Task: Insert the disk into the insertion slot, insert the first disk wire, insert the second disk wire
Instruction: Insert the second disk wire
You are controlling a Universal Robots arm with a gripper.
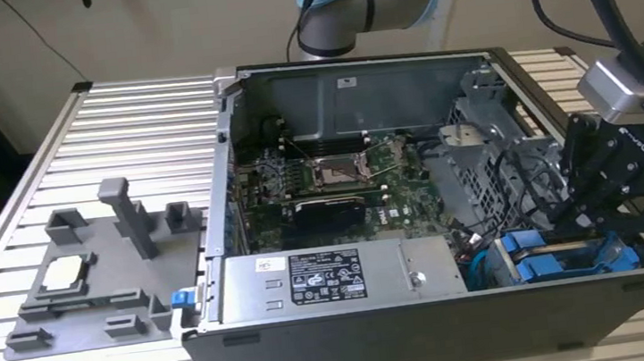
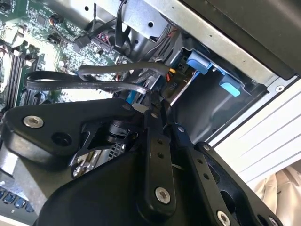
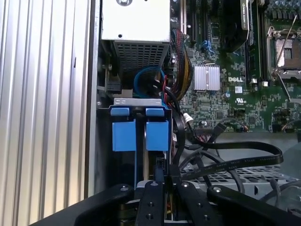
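Observation:
The disk sits in the insertion slot of the drive cage, its blue carrier end (image 3: 156,134) facing out next to a second blue carrier (image 3: 123,134). In the exterior view my gripper (image 1: 564,225) reaches down into the case's near right corner, over the blue carriers (image 1: 534,257). Both wrist views show the fingers (image 3: 151,197) drawn close together on a small black connector (image 3: 160,165) just over the disk's edge (image 2: 183,88). A flat black disk wire (image 3: 244,157) loops from the motherboard side toward the fingertips (image 2: 155,106), and a second flat wire (image 2: 94,85) runs alongside it.
The open computer case (image 1: 434,330) stands on a ribbed metal table (image 1: 117,166). Inside it are the motherboard (image 1: 322,180), the power supply (image 1: 326,279) and a bundle of cables (image 3: 181,70). A grey fixture plate (image 1: 93,285) lies at the exterior view's left.

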